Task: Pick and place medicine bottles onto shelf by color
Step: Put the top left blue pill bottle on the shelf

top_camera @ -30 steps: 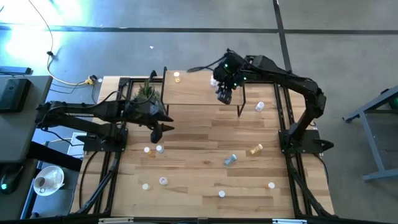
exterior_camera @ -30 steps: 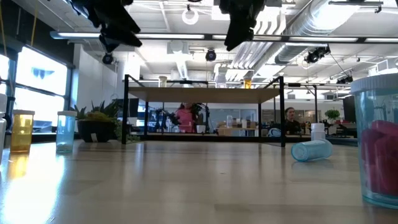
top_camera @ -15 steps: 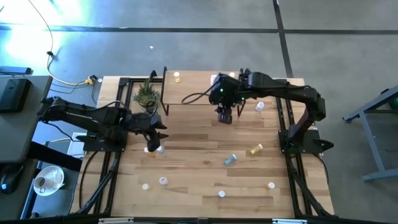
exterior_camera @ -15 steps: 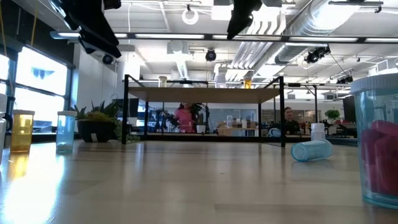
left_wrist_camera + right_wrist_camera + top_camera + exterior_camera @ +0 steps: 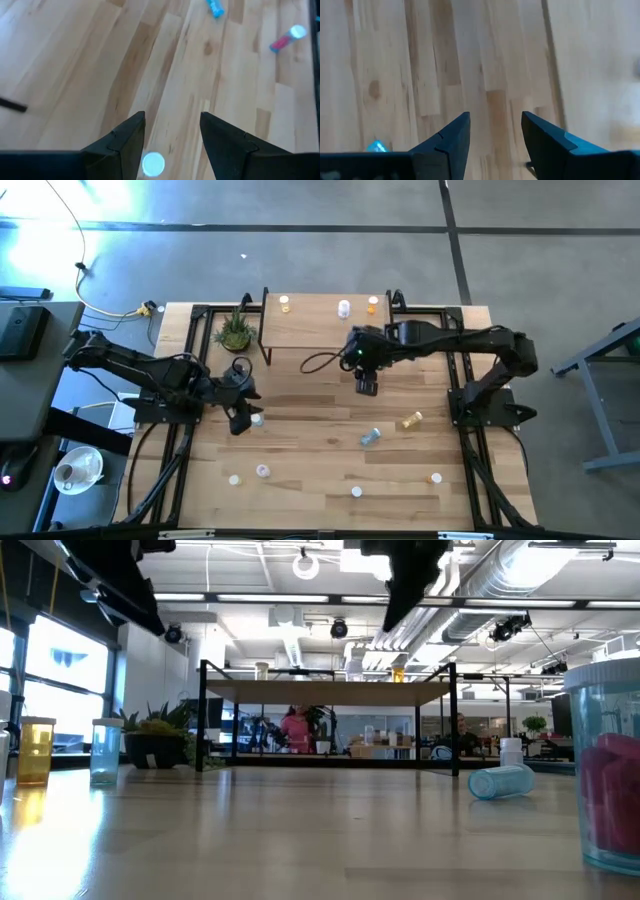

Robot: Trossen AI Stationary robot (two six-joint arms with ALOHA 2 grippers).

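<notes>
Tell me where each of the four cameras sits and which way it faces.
High view: overhead, straight down on the table; both arms show.
Low view: tabletop height, level toward the shelf; arms hang in from above.
Left wrist view: over the open left gripper, down at a white-capped bottle.
Right wrist view: past the open right gripper, onto bare planks.
High and low views share the lying blue bottle.
</notes>
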